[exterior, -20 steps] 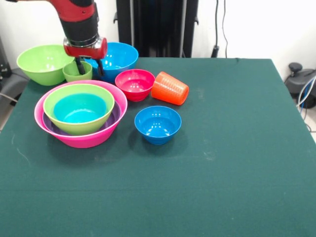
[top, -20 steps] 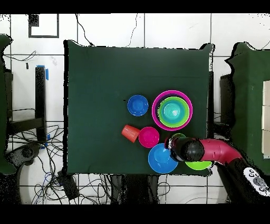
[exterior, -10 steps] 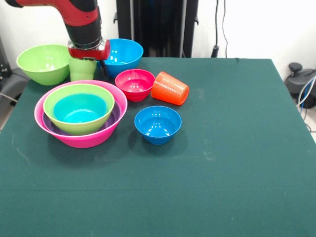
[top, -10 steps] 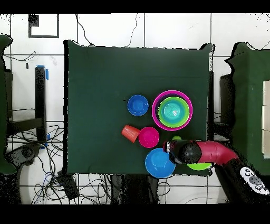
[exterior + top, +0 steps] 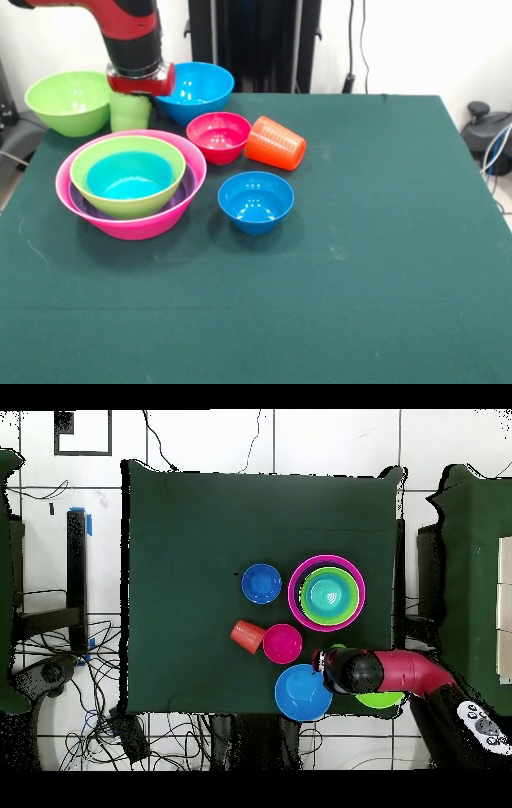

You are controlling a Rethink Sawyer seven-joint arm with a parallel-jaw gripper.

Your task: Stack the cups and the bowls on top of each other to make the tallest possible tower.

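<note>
above the green table [image 5: 384,240], the gripper [image 5: 133,102] seemingly grips the lime-green cup [image 5: 130,114].

A dark green cloth-covered table [image 5: 384,264] is seen filling most of the front view. A white wall [image 5: 416,40] is shown behind it, with a black upright panel [image 5: 256,40] at top centre and hanging cables [image 5: 356,40] beside it. In the overhead view, a white tiled floor [image 5: 200,444] (strewn with cables at lower left) is seen around the table.
</note>
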